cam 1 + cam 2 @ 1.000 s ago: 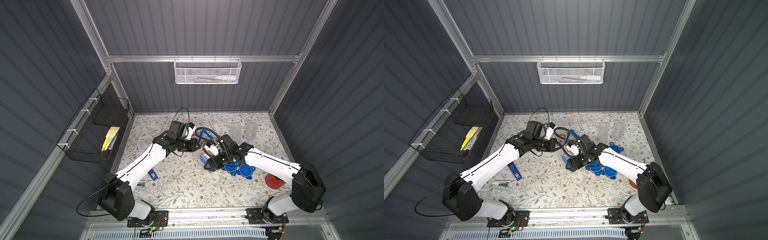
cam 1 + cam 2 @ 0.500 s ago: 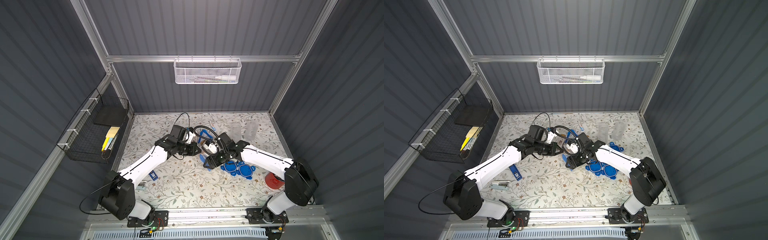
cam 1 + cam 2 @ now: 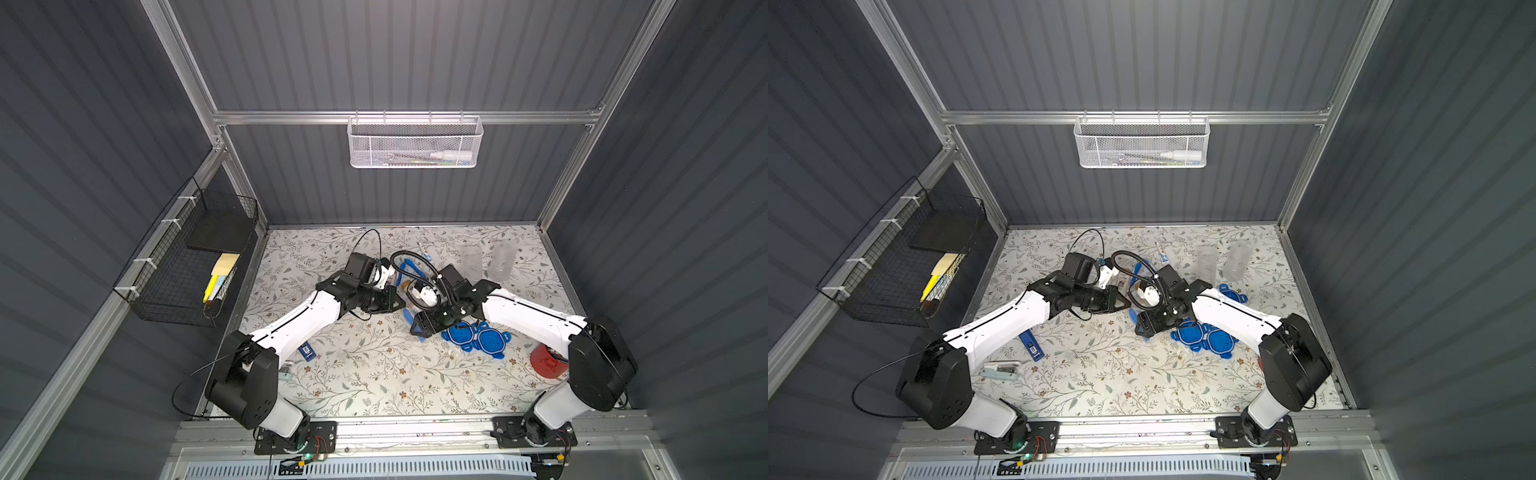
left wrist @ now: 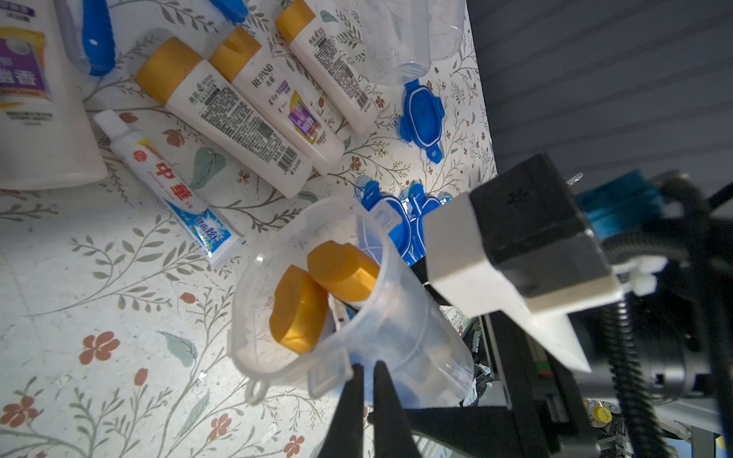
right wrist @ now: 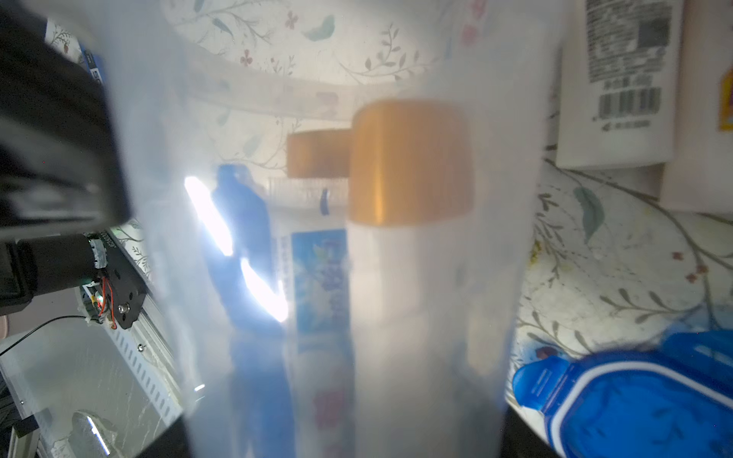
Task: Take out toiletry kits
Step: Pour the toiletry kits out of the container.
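Toiletry kit [image 5: 408, 166] blurs inside clear jar [image 4: 412, 333] in right jaws; left jaws nearly closed

- On the middle bottle [image 4: 277, 95] of the three lying side by side, you can read "REPAND" in dark capitals. Its purple patch lower down holds characters too small to make out.
- The toothpaste tube [image 4: 174, 186] shows you two big red characters, 中華, over a line of tiny letters that will not resolve.
- The large bottle [image 4: 35, 119] closest to the left wrist camera has a purple label with white characters, 幽香, the first partly cut off.
- The bottle next to the tube [image 4: 230, 119] and the outer bottle [image 4: 333, 67] give you only dense fine print and barcodes.
- Through the jar [image 5: 158, 198], the second tube [image 5: 317, 277] has print too blurred to read.
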You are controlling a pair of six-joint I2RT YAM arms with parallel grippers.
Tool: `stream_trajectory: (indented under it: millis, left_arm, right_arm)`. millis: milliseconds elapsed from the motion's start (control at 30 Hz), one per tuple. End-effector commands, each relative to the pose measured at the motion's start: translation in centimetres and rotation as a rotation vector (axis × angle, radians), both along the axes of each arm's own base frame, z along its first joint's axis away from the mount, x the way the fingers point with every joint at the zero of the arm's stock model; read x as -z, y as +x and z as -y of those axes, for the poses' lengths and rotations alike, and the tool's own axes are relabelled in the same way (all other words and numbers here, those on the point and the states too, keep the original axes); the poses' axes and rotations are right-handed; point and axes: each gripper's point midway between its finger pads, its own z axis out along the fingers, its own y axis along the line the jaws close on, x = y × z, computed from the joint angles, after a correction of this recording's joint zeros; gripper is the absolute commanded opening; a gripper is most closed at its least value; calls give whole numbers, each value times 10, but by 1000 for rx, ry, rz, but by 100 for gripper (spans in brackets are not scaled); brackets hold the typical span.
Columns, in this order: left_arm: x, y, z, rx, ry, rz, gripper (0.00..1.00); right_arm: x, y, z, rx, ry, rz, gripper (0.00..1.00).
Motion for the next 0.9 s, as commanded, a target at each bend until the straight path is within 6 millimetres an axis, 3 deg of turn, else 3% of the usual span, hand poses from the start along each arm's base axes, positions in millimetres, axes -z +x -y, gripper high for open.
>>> stream_trajectory:
  millis: [0, 100, 200, 467, 633, 867]
  left_arm:
    - [-26, 1, 7, -6, -53, 67, 10]
    - [-49, -1, 9, -11, -79, 136, 11]
    - [-51, -1, 6, -20, -64, 155, 11]
    - [-6, 5, -1, -59, 81, 107, 10]
    - [13, 14, -12, -108, 180, 104, 10]
    - [31, 11, -16, -106, 224, 66, 9]
  right_arm:
    - [-24, 4, -25, -69, 102, 39, 40]
    - [-23, 4, -26, -72, 102, 33, 40]
    - [-25, 4, -27, -71, 110, 33, 39]
    - [-41, 1, -30, -81, 151, 42, 40]
    - [-55, -2, -31, -86, 188, 52, 40]
    - [-69, -1, -28, -67, 201, 92, 41]
